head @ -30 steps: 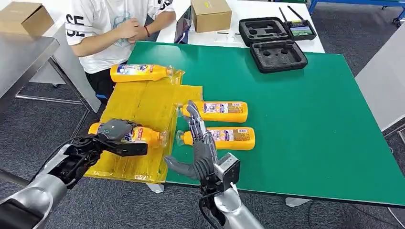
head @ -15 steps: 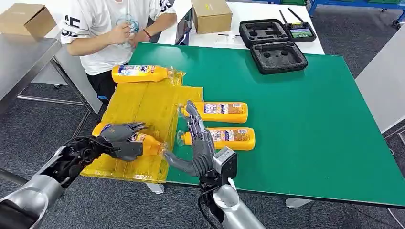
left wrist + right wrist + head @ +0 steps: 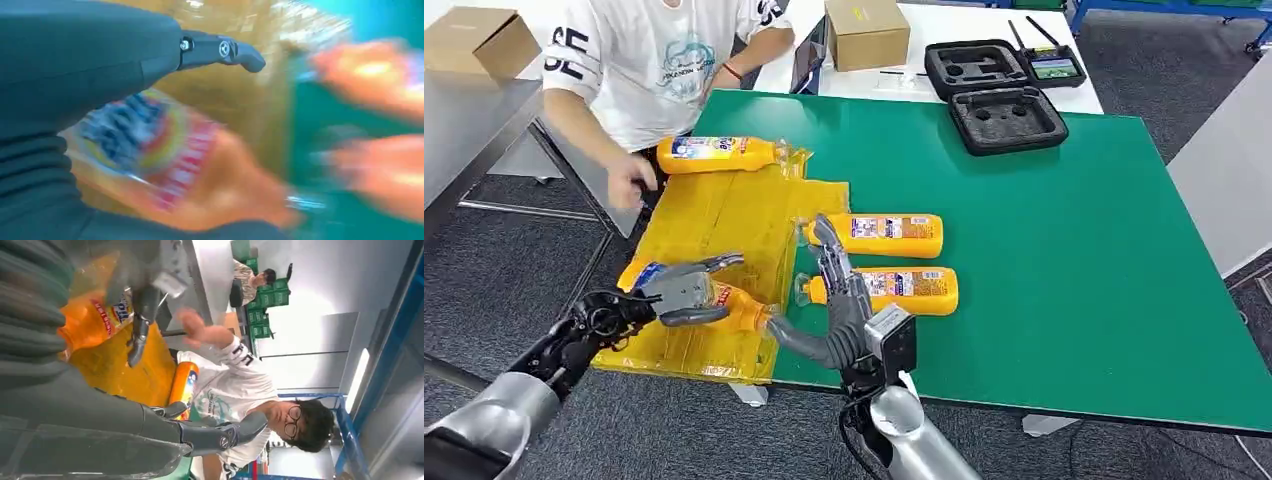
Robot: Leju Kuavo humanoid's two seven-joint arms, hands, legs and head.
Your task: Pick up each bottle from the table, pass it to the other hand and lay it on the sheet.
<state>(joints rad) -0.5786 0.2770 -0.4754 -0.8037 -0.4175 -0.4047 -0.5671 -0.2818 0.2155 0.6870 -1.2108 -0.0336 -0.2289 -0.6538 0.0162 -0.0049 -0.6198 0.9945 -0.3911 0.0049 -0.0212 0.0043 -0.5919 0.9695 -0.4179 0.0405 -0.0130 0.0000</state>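
Observation:
An orange bottle (image 3: pixel 742 309) lies on the near part of the yellow sheet (image 3: pixel 724 215). My left hand (image 3: pixel 679 291) hovers over its label end, fingers spread and lifted off it. The left wrist view shows that bottle (image 3: pixel 165 160) under the palm, with one finger (image 3: pixel 220 50) stretched clear. My right hand (image 3: pixel 839 300) stands open and upright at the table's near edge. Just beyond it, two more bottles (image 3: pixel 889 235) (image 3: pixel 894 290) lie on the green mat (image 3: pixel 1064 240). A further bottle (image 3: pixel 719 153) lies at the sheet's far end.
A person in a white shirt (image 3: pixel 659 60) sits at the far left corner, one hand (image 3: pixel 634 180) lowered beside the sheet's far end. Black foam cases (image 3: pixel 1004 115) and a cardboard box (image 3: pixel 866 30) stand at the back. The sheet overhangs the table's left edge.
My left hand has set the bottle down on the sheet and spread its fingers off it. The person's hand has dropped towards the sheet. My right hand has barely moved.

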